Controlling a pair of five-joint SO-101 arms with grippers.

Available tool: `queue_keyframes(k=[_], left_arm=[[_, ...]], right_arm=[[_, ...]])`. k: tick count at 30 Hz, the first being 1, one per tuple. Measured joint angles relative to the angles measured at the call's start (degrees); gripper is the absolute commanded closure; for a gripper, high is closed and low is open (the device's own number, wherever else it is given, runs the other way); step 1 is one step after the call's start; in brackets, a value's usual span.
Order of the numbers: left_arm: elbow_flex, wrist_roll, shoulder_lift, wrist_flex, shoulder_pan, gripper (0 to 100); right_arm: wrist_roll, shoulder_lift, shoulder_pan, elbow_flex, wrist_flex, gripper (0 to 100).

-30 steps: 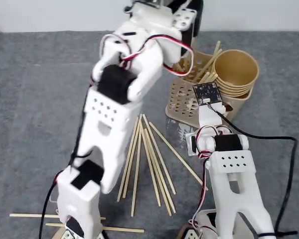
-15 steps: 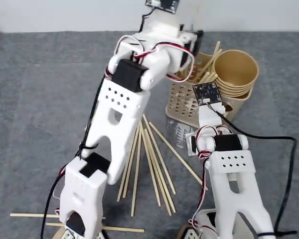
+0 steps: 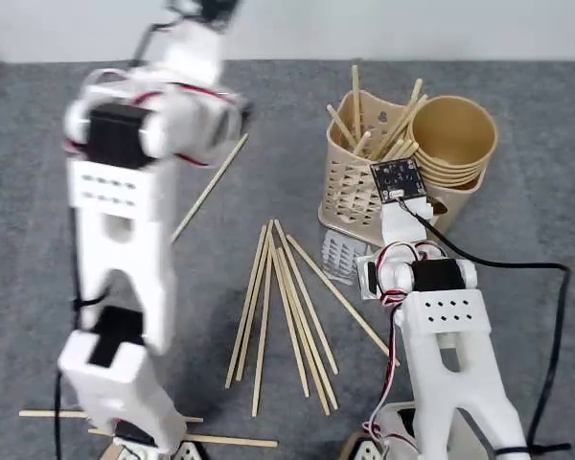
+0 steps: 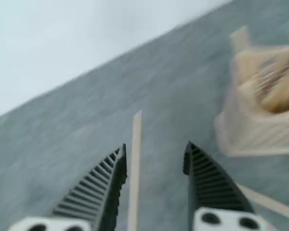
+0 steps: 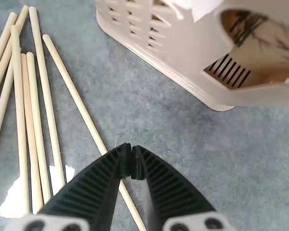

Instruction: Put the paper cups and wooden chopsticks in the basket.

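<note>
The beige basket (image 3: 350, 192) stands at the back right with a stack of paper cups (image 3: 452, 139) and several wooden chopsticks (image 3: 379, 134) in it. More chopsticks (image 3: 287, 307) lie fanned out on the grey mat in front of it. One chopstick (image 3: 211, 187) lies slanted by itself to the basket's left. My left gripper (image 4: 155, 149) is open above that chopstick (image 4: 135, 159), which runs between its fingers; the basket (image 4: 253, 125) is off to one side. My right gripper (image 5: 130, 153) is shut and empty, low over a loose chopstick (image 5: 82, 110) just in front of the basket (image 5: 183, 62).
Two or three chopsticks (image 3: 220, 441) lie crosswise at the front left by the left arm's base. The right arm (image 3: 431, 316) stands close to the basket's front. Open grey mat stretches along the far left and behind the basket.
The left arm has swung from over the basket to the left, uncovering the chopsticks in the basket and the lone chopstick on the mat. The right arm has not moved.
</note>
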Motion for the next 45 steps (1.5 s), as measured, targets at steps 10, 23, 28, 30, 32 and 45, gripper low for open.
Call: queue_keyframes(k=[10,23,28,30,32,45], left_arm=[[32.8,-17.0,-22.2,0.1,-6.7,84],[73.0,-36.6,-48.0,-1.1,-17.3,84],[75.3,-36.7,-48.1,-10.0,-31.3,84],[76.6,-36.7,-48.3,-14.1,-36.6,84],[78.2,-37.0,-48.3,-18.2,-41.6,84],[93.5,-37.0,-48.3,-38.1,-57.1,84]], right_arm=[[0.0,0.0,0.0,0.0,-0.1,99.1],[0.0,0.0,-1.6,0.0,0.1,99.1],[0.0,0.0,-11.4,0.0,2.5,99.1],[0.0,0.0,-17.2,0.0,3.3,99.1],[0.0,0.0,-23.0,0.0,4.3,99.1],[5.0,0.0,-51.6,0.0,10.9,83.0]])
